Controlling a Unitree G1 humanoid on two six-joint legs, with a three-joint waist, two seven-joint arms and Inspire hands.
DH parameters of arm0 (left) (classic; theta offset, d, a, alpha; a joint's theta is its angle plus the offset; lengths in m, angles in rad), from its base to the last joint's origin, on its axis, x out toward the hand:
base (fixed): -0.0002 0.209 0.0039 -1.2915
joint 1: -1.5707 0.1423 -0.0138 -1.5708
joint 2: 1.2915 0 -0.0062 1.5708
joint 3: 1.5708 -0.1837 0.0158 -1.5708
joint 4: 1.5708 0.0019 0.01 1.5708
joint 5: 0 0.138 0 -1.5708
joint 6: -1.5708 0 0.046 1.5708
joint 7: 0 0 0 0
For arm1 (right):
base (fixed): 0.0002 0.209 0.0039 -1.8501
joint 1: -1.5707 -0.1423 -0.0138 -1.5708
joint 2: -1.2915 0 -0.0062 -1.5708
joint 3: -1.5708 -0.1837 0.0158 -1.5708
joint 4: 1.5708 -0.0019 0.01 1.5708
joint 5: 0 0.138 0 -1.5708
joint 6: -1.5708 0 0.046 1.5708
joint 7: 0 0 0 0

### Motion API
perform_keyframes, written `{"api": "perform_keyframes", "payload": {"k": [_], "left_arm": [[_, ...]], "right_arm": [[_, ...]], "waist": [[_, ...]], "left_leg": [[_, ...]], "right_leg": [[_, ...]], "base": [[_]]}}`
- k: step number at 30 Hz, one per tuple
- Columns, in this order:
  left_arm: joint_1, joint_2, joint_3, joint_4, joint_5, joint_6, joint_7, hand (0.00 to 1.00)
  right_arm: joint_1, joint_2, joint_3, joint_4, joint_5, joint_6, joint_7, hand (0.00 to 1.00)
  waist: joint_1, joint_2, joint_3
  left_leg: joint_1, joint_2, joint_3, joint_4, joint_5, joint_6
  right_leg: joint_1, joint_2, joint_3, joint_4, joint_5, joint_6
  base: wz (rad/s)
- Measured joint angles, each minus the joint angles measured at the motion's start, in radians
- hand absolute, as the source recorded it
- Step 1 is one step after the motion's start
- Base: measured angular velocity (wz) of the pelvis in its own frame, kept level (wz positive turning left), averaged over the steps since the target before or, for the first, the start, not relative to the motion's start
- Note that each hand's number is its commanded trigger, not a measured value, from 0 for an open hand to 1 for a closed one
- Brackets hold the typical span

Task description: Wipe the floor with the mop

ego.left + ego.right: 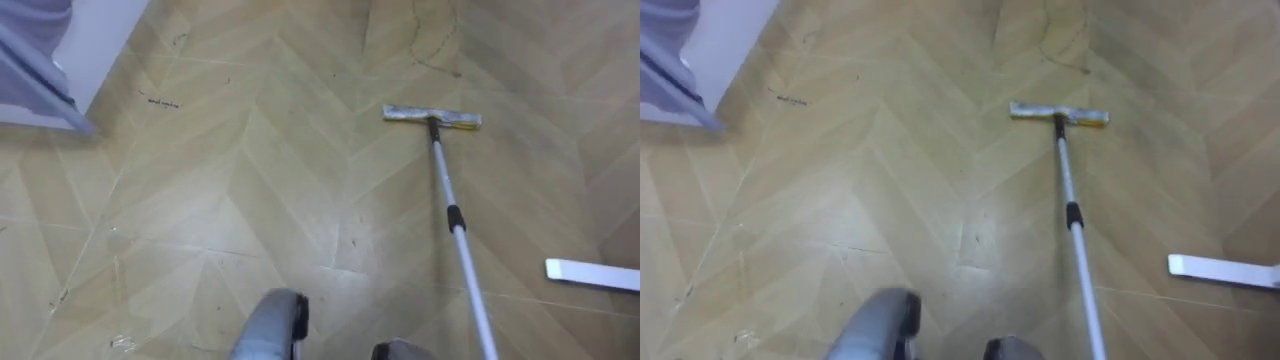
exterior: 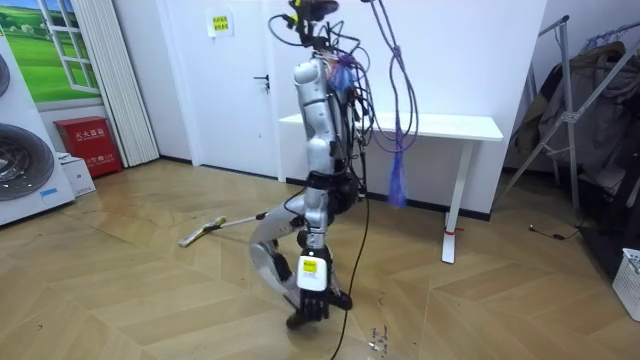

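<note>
A mop slants up from the wood floor in front of me. Its flat yellow-grey head [image 1: 432,117] is far ahead and its silver pole [image 1: 455,220] runs back toward me, leaving the picture at the lower right. In the room view the mop head [image 2: 192,238] lies toward the room view's left and the pole [image 2: 240,222] reaches to my bent knees. I stand with knees bent, facing the mop. My left hand [image 2: 312,300] hangs low beside my shin, close to the floor and apart from the pole.
A white flat strip [image 1: 590,273] lies on the floor to my right. A white table [image 2: 440,127] stands behind me by the wall. A clothes rack [image 2: 580,90] is at the room view's right, a washing machine [image 2: 20,160] and a red box [image 2: 88,145] at its left.
</note>
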Motion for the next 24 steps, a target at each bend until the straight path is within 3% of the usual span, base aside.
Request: {"api": "perform_keyframes", "payload": {"k": [1, 2, 3, 5, 6, 7, 8, 9, 10, 11, 12, 13, 14, 16, 19, 20, 22, 24], "left_arm": [[0.008, 0.003, -0.009, -0.005, 0.001, -0.016, -0.006, 0.00], [0.012, 0.006, -0.011, -0.010, 0.002, -0.031, -0.017, 0.00], [0.010, 0.006, -0.010, -0.012, 0.004, -0.034, -0.022, 0.00], [-0.002, 0.013, -0.010, -0.017, 0.010, -0.039, -0.043, 0.00], [-0.002, 0.015, -0.010, -0.024, 0.011, -0.039, -0.047, 0.00], [-0.008, 0.016, -0.011, -0.031, 0.011, -0.039, -0.056, 0.00], [-0.016, 0.016, -0.018, -0.035, 0.010, -0.038, -0.062, 0.00], [-0.017, 0.015, -0.024, -0.042, 0.010, -0.036, -0.062, 0.00], [-0.015, 0.014, -0.025, -0.064, 0.010, -0.034, -0.062, 0.00], [-0.022, 0.014, -0.023, -0.087, 0.010, -0.035, -0.057, 0.00], [-0.023, 0.014, -0.023, -0.099, 0.010, -0.037, -0.055, 0.00], [-0.023, 0.015, -0.023, -0.118, 0.008, -0.046, -0.049, 0.00], [-0.027, 0.016, -0.022, -0.139, 0.009, -0.051, -0.033, 0.00], [-0.033, 0.015, -0.027, -0.156, 0.010, -0.071, -0.011, 0.00], [-0.032, -0.002, -0.033, -0.169, 0.011, -0.072, 0.008, 0.00], [-0.031, -0.009, -0.034, -0.168, 0.012, -0.060, 0.011, 0.00], [-0.024, -0.012, -0.032, -0.168, 0.012, -0.042, 0.012, 0.00], [-0.016, -0.007, -0.029, -0.167, 0.010, -0.029, 0.016, 0.00]], "right_arm": [[-0.031, -0.006, 0.024, -0.002, 0.012, -0.012, 0.006, 1.00], [-0.057, -0.011, 0.057, -0.011, 0.038, -0.027, 0.014, 1.00], [-0.067, -0.014, 0.064, -0.019, 0.052, -0.029, 0.018, 1.00], [-0.073, -0.025, 0.117, -0.035, 0.132, -0.030, 0.028, 1.00], [-0.060, -0.029, 0.121, -0.042, 0.146, -0.030, 0.029, 1.00], [-0.022, -0.038, 0.122, -0.048, 0.165, -0.031, 0.027, 1.00], [0.010, -0.045, 0.121, -0.043, 0.167, -0.029, 0.023, 1.00], [0.026, -0.051, 0.121, -0.038, 0.166, -0.028, 0.021, 1.00], [0.056, -0.069, 0.123, -0.030, 0.164, -0.026, 0.017, 1.00], [0.085, -0.083, 0.130, -0.013, 0.165, -0.025, 0.008, 1.00], [0.107, -0.087, 0.131, -0.011, 0.166, -0.023, 0.001, 1.00], [0.148, -0.086, 0.135, -0.019, 0.172, -0.011, -0.013, 1.00], [0.175, -0.072, 0.141, -0.024, 0.192, -0.010, -0.028, 1.00], [0.190, -0.042, 0.140, -0.025, 0.206, -0.010, -0.049, 1.00], [0.208, -0.005, 0.136, -0.026, 0.219, -0.011, -0.066, 1.00], [0.217, 0.003, 0.128, -0.034, 0.219, -0.010, -0.072, 1.00], [0.228, 0.005, 0.119, -0.063, 0.216, 0.005, -0.078, 1.00], [0.213, 0.002, 0.111, -0.064, 0.205, 0.014, -0.081, 1.00]], "waist": [[0.008, 0.001, 0.0055], [0.010, -0.006, 0.0041], [0.008, -0.004, 0.0039], [0.001, 0.003, 0.0015], [-0.001, 0.008, -0.0015], [-0.008, 0.017, -0.0039], [-0.008, 0.025, -0.0114], [-0.012, 0.026, -0.0151], [-0.018, 0.029, -0.0166], [-0.024, 0.040, -0.0122], [-0.027, 0.050, -0.0120], [-0.031, 0.069, -0.0151], [-0.037, 0.085, -0.0152], [-0.053, 0.098, -0.0097], [-0.085, 0.101, -0.0109], [-0.085, 0.100, -0.0097], [-0.082, 0.099, -0.0103], [-0.073, 0.090, -0.0093]], "left_leg": [[-0.013, 0.002, 0.014, -0.057, -0.040, -0.003], [0.017, 0.002, 0.020, -0.196, -0.071, -0.012], [0.045, -0.001, 0.020, -0.285, -0.083, -0.017], [0.182, 0.005, 0.028, -0.628, -0.111, -0.012], [0.211, 0.008, 0.029, -0.684, -0.115, -0.012], [0.253, 0.009, 0.038, -0.758, -0.175, 0.022], [0.268, 0.003, 0.057, -0.777, -0.196, 0.060], [0.280, -0.010, 0.061, -0.789, -0.210, 0.082], [0.289, -0.039, 0.061, -0.792, -0.241, 0.108], [0.299, -0.061, 0.061, -0.777, -0.271, 0.124], [0.306, -0.064, 0.058, -0.765, -0.292, 0.131], [0.324, -0.073, 0.046, -0.752, -0.330, 0.142], [0.337, -0.075, 0.040, -0.751, -0.355, 0.149], [0.354, -0.077, 0.037, -0.751, -0.377, 0.153], [0.393, -0.093, 0.031, -0.774, -0.419, 0.154], [0.420, -0.093, 0.027, -0.782, -0.441, 0.148], [0.470, -0.092, 0.004, -0.781, -0.486, 0.131], [0.510, -0.085, -0.007, -0.747, -0.518, 0.100]], "right_leg": [[0.000, -0.001, 0.008, 0.000, -0.008, 0.013], [-0.001, -0.001, 0.017, -0.002, -0.015, 0.020], [-0.001, 0.001, 0.020, -0.005, -0.019, 0.027], [0.003, 0.009, 0.023, -0.010, -0.035, 0.048], [0.005, 0.010, 0.019, -0.014, -0.042, 0.053], [0.021, 0.005, 0.010, -0.035, -0.050, 0.058], [0.043, -0.013, 0.006, -0.069, -0.039, 0.074], [0.053, -0.028, 0.003, -0.082, -0.034, 0.079], [0.051, -0.047, 0.007, -0.057, -0.015, 0.100], [-0.001, -0.061, 0.024, 0.046, 0.067, 0.118], [-0.027, -0.059, 0.041, 0.103, 0.125, 0.124], [-0.073, -0.046, 0.071, 0.192, 0.227, 0.132], [-0.125, -0.039, 0.076, 0.220, 0.235, 0.137], [-0.220, -0.026, 0.075, 0.173, 0.226, 0.147], [-0.317, -0.017, 0.077, -0.101, 0.234, 0.142], [-0.330, -0.005, 0.074, -0.220, 0.265, 0.126], [-0.310, 0.006, 0.055, -0.277, 0.322, 0.101], [-0.262, 0.005, 0.040, -0.249, 0.314, 0.081]], "base": [[-0.29], [-0.13], [0.00], [0.11], [0.21], [0.25], [0.26], [0.19], [0.20], [0.20], [0.16], [0.10], [0.05], [0.04], [0.07], [0.00], [0.08], [0.04]]}}
